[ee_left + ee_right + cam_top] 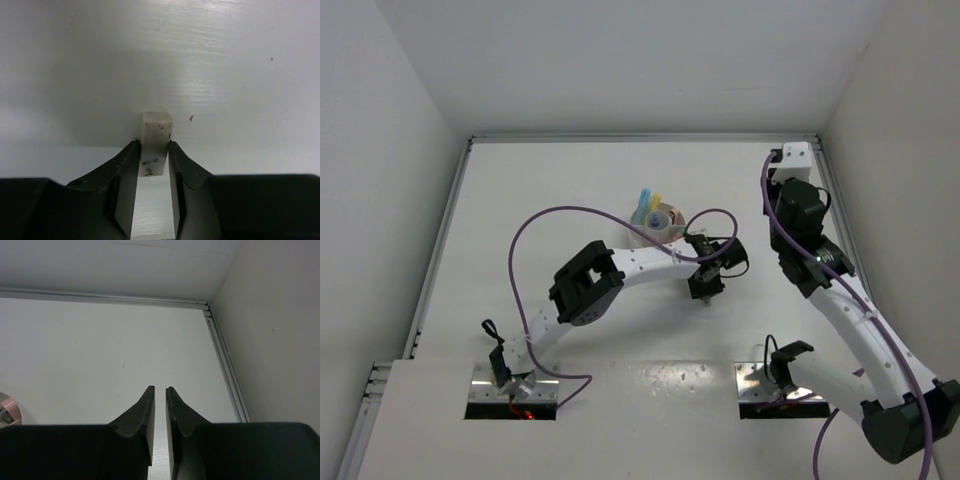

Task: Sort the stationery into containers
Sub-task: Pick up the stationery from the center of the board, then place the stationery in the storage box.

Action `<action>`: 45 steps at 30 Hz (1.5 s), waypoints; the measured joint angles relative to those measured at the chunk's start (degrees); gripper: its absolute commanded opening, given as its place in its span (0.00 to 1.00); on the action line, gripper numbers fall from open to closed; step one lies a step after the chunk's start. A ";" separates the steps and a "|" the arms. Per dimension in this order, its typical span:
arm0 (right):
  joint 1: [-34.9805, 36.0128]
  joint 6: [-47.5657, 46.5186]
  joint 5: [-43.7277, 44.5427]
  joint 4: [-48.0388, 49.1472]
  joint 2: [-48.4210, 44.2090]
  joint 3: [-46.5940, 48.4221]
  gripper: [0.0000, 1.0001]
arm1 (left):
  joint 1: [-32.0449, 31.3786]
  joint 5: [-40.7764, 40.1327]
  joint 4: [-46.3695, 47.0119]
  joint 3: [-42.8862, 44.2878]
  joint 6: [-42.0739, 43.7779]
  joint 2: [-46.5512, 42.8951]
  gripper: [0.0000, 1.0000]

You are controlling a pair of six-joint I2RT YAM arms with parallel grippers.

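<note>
Off-white and speckled, a small eraser block (156, 131) is sitting on the white table (570, 180), squarely between the fingers of the left gripper (153, 143). Both fingers are pressing against its flanks, so the jaws are pinching the block, with its far end sticking out beyond the fingertips. The overhead view shows only a small pale stub of the block, as the gripper head is covering the rest.

The left arm (640, 268) is reaching from its base at the near edge, bending at the elbow and stretching rightward to mid-table, with its gripper pointing down at the surface.

Just beyond and left of that gripper, the round white organiser (642, 238) is standing apart from the jaws. A light blue marker (644, 200) and a yellow marker (656, 199) are leaning in it side by side, tips tilting away. Its other contents are too small to tell.

The right arm (860, 320) is extending toward the far right corner. The right gripper (159, 388) is hanging there with its jaws a narrow slit apart, gripping nothing.
</note>
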 measured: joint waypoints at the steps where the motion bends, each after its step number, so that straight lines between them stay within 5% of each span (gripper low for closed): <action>1: 0.00 0.17 -0.09 0.09 -0.42 -0.04 0.14 | 0.00 0.07 -0.81 0.90 0.39 0.50 0.32; 8: 0.00 0.83 -0.44 0.44 -2.64 -0.46 0.14 | -0.33 0.72 -3.85 4.15 3.54 2.38 0.00; 19: 0.00 0.85 -1.62 0.42 -3.15 -1.73 0.14 | -4.50 -6.21 -2.86 -4.85 17.40 -5.22 0.00; 24: 0.00 0.85 -1.95 0.46 -3.13 -1.97 0.14 | -6.54 -10.99 6.01 -20.70 26.91 -26.05 0.00; 28: 0.00 0.85 -2.08 0.44 -2.95 -2.45 0.14 | 3.13 -9.03 22.36 -38.07 34.05 -52.13 0.00; 32: 0.00 0.83 -2.73 0.46 -2.54 -2.71 0.14 | 16.81 -11.19 30.75 -47.19 35.87 -65.46 0.00; 39: 0.00 0.81 -3.48 0.46 -0.55 -3.13 0.13 | 22.60 -10.69 33.05 -48.78 33.07 -60.85 0.00; 45: 0.00 0.79 -3.52 0.50 -0.35 -3.87 0.13 | 27.61 -3.30 31.19 -47.36 21.24 -52.00 0.00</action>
